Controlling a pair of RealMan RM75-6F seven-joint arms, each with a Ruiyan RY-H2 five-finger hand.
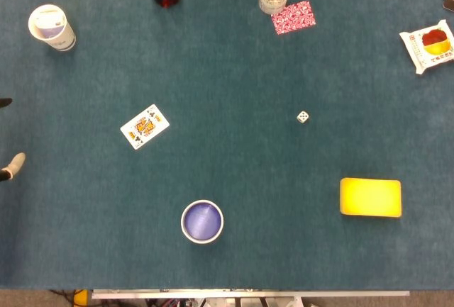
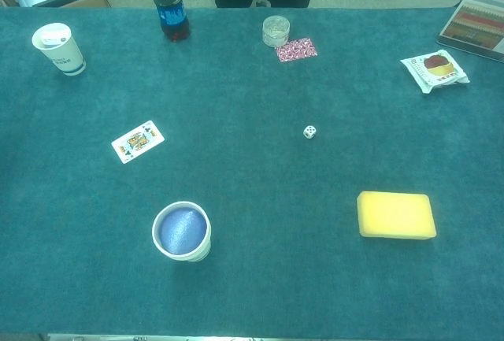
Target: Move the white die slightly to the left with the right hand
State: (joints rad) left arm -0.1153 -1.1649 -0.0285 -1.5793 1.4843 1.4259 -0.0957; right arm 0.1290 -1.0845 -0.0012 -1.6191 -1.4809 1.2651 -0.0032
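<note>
The white die [image 1: 303, 117] sits alone above the yellow sponge [image 1: 370, 197]; my left fingers [image 1: 13, 164] barely show, grip unclear.

We see only fingertips of the left hand [image 1: 8, 165] at the head view's left edge. The white die's [image 1: 303, 117] pips are too small to count.
</note>
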